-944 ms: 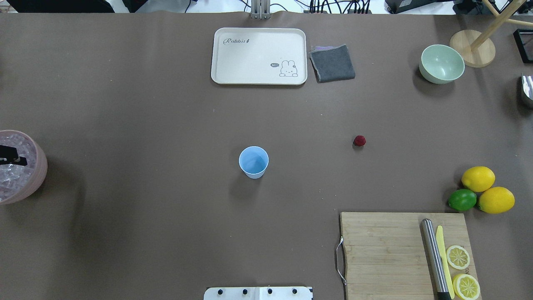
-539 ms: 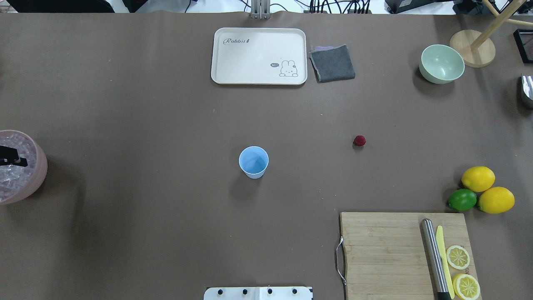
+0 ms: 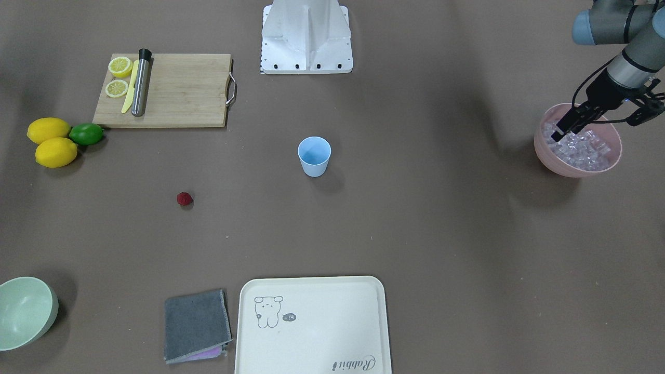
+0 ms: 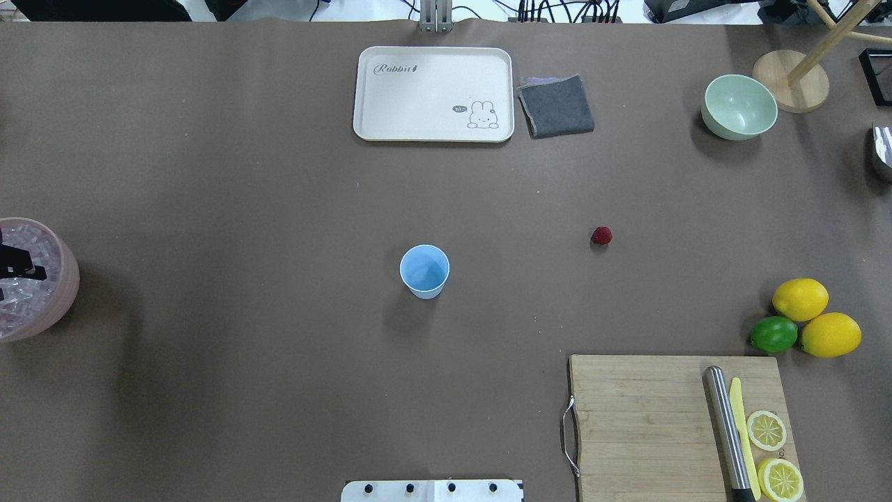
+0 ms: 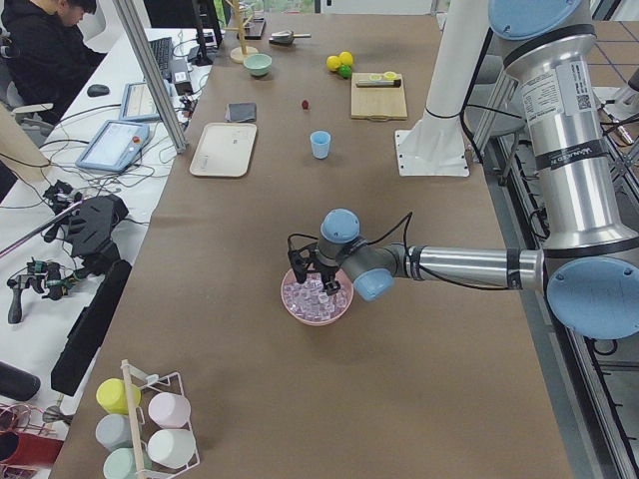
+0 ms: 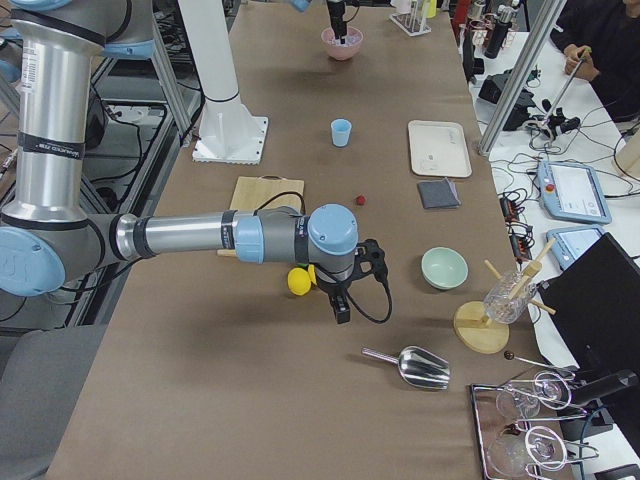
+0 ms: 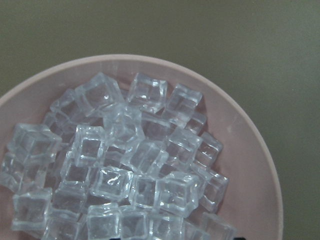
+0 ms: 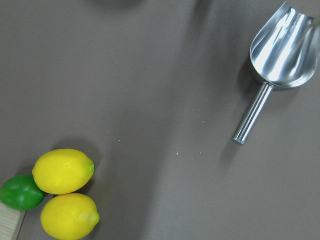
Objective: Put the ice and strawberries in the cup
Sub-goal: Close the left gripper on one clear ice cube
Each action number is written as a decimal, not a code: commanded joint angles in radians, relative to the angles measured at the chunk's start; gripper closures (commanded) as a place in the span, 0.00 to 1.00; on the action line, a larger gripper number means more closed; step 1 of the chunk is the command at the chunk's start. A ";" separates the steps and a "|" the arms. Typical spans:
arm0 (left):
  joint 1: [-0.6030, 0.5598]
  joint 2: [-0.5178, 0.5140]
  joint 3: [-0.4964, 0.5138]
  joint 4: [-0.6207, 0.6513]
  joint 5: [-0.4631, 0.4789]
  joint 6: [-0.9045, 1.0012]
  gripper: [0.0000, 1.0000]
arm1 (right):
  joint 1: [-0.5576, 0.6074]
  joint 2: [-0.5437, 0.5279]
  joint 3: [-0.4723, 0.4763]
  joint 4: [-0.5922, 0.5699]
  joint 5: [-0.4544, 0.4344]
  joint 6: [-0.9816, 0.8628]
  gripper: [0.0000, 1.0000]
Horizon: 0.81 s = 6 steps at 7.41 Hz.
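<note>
The ice (image 7: 145, 155) fills the pink bowl (image 3: 576, 170) at the counter (image 4: 209, 174)'s 9 o'clock edge. The cubes are likely hard, slick and light, so pinch one across flat faces. The left gripper (image 3: 557, 136) dips in; its fingers are mostly open; I cannot tell whether they are moving. The cup (image 4: 424, 270) stands at centre, the strawberry (image 4: 602, 236) at its 3 o'clock.

The cream tray (image 4: 432, 94) carries the only legible text. The word "Rabbit" (image 4: 395, 68) stands in script lettering in one corner. In the opposite corner, a small dark speech bubble (image 4: 459, 109) reading "hi~" sits beside a line-drawn rabbit (image 4: 482, 115). A white label (image 5: 569, 110) on the left arm's upright section bears print too small to read.
</note>
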 commanded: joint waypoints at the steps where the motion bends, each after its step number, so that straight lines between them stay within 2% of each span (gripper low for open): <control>1: 0.005 -0.005 0.006 0.001 0.004 0.002 0.29 | 0.000 -0.001 -0.001 0.000 0.000 0.000 0.01; 4: 0.007 -0.019 0.030 0.001 0.005 0.003 0.33 | 0.000 -0.007 0.001 0.000 -0.001 -0.001 0.01; 5: 0.007 -0.018 0.024 -0.001 0.005 0.002 0.42 | 0.000 -0.007 0.001 0.000 -0.001 -0.001 0.01; 6: 0.007 -0.018 0.026 0.001 0.005 -0.001 0.58 | 0.001 -0.007 0.001 0.000 -0.001 -0.001 0.01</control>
